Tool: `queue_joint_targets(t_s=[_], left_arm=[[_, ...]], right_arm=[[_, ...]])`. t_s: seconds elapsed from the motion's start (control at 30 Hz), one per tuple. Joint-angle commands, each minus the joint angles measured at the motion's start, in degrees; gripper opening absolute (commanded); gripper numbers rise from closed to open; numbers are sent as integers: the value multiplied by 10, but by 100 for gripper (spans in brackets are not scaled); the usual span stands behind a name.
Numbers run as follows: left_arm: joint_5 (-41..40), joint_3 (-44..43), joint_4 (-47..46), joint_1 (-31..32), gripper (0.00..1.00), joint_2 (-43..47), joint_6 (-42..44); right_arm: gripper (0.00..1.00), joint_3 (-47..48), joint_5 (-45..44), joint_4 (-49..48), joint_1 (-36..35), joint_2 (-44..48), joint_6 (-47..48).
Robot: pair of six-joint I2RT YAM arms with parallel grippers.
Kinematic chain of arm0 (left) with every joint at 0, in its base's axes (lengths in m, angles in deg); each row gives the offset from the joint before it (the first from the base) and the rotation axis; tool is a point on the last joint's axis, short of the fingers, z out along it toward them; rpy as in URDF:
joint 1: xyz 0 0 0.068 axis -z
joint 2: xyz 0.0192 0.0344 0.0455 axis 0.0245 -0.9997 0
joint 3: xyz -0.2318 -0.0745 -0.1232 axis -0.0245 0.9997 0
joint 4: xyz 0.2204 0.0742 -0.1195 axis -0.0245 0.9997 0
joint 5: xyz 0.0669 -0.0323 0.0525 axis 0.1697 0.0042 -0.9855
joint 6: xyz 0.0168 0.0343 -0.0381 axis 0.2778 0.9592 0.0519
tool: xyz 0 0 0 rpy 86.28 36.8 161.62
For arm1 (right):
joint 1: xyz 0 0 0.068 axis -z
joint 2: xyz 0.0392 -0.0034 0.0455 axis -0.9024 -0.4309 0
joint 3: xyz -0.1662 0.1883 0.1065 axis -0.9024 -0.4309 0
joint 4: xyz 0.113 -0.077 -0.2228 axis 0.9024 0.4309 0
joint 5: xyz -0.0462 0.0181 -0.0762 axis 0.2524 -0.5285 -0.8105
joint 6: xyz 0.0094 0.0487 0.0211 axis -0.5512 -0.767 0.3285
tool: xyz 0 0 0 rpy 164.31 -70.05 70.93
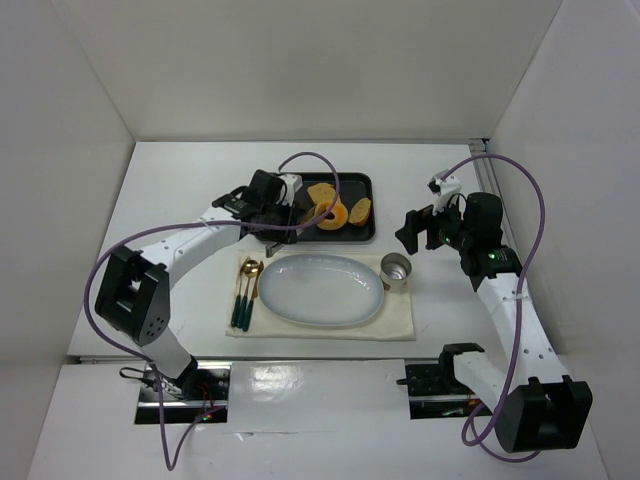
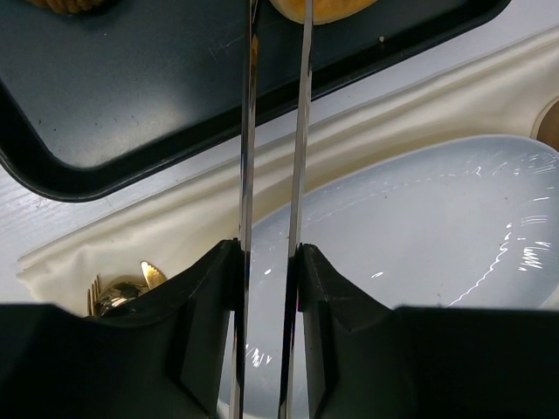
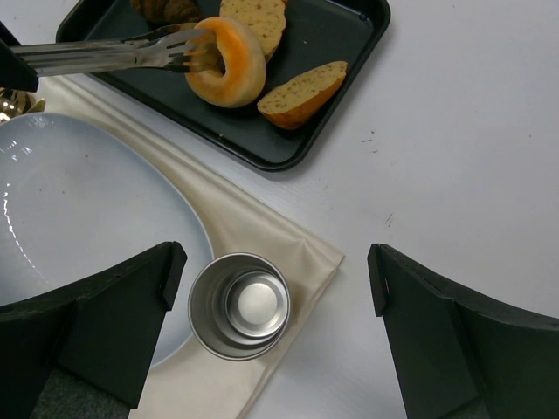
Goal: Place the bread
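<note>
Right claw (image 3: 275, 266) hangs spread near 1 cup (image 3: 238, 305); left claw (image 2: 269, 257) pinches tongs (image 3: 96, 54) clamping ring bread (image 3: 240, 70) beside 2 slices (image 3: 301, 92) on tray (image 3: 345, 35).

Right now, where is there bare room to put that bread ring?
The oval plate is bare, between gold cutlery and metal cup. The table right of the cup is open too. The black tray is crowded with bread and tongs.
</note>
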Motion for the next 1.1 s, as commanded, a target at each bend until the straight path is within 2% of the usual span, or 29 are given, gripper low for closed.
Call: queue_joint_targets(t_s=[0.0, 0.17, 0.33, 0.53, 0.7, 0.87, 1.0, 1.07], left_arm=[[-7, 2, -16, 3, 0, 27, 6], [-7, 12, -3, 14, 0, 101, 0], [-7, 47, 32, 39, 0, 216, -33], [-12, 140, 92, 102, 0, 346, -90], [-12, 187, 133, 141, 0, 393, -119], [-17, 214, 147, 157, 3, 384, -130], [-23, 220, 135, 172, 22, 365, -135], [-29, 220, 135, 179, 40, 365, -135]], right_arm=[[100, -1, -2, -2, 1, 7, 1], [100, -1, -2, -2, 1, 7, 1], [100, -1, -8, -2, 1, 7, 1], [100, -1, -8, -2, 1, 7, 1], [100, -1, -8, -2, 1, 7, 1], [100, -1, -8, -2, 1, 7, 1], [100, -1, -8, -2, 1, 7, 1], [100, -1, -8, -2, 1, 7, 1]])
